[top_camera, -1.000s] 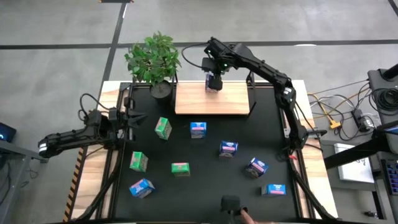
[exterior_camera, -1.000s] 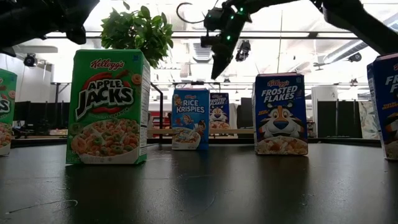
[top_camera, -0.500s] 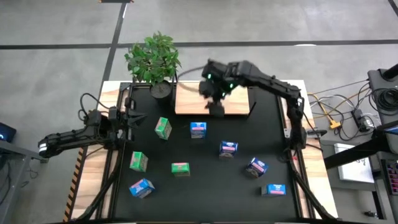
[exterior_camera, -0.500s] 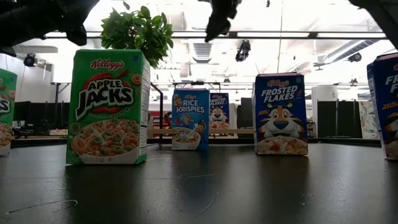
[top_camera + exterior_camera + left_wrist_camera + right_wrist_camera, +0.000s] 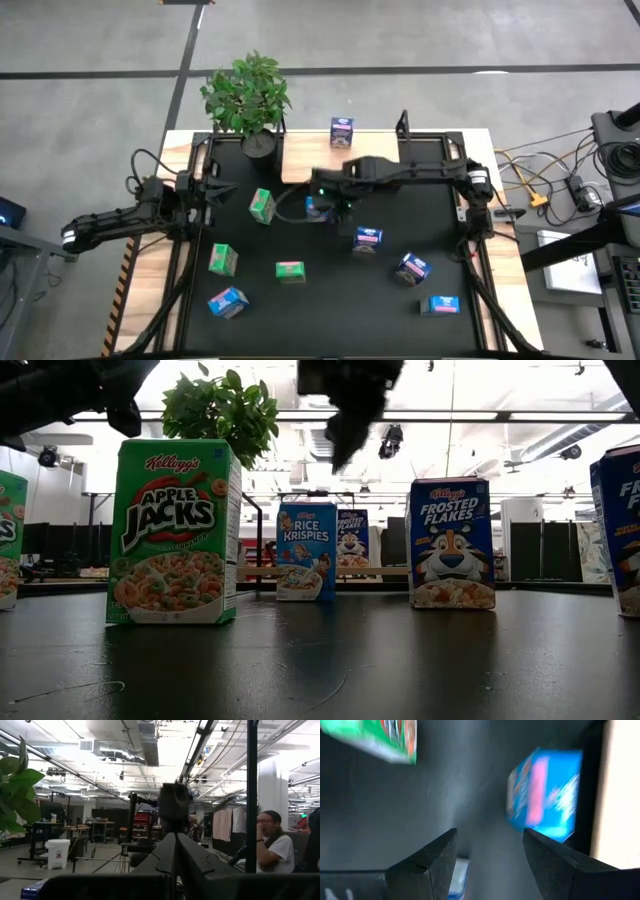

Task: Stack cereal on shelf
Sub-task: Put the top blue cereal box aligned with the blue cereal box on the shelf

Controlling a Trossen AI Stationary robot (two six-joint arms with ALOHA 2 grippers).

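Since a second ago the right gripper (image 5: 322, 200) has swung off the shelf (image 5: 300, 160), leaving one blue carton (image 5: 342, 131) standing at the board's far edge, and now hangs over the black mat (image 5: 330, 290) above the Rice Krispies carton (image 5: 316, 208).

Going left to right across the high view: the left gripper (image 5: 208, 190) waits at about nine o'clock on the mat, its fingers pressed together and holding nothing (the left wrist view shows them meeting). Two green cartons (image 5: 262, 205) (image 5: 222, 260) and a blue one (image 5: 228, 301) lie toward seven and eight o'clock, a third green one (image 5: 290, 270) near six. At centre the right gripper's fingers (image 5: 425, 865) stand wide apart and empty, with the blue carton showing beyond them in the right wrist view. Three more blue cartons (image 5: 367, 239) (image 5: 412, 268) (image 5: 442, 304) trail toward four and five o'clock.

My guess is the next pick is the Rice Krispies carton. It stands upright and light, so a finger clipping its top on the descent could tip it. It also sits just beside the shelf's near edge (at twelve o'clock from it), so a finger coming down on that side might catch the board.
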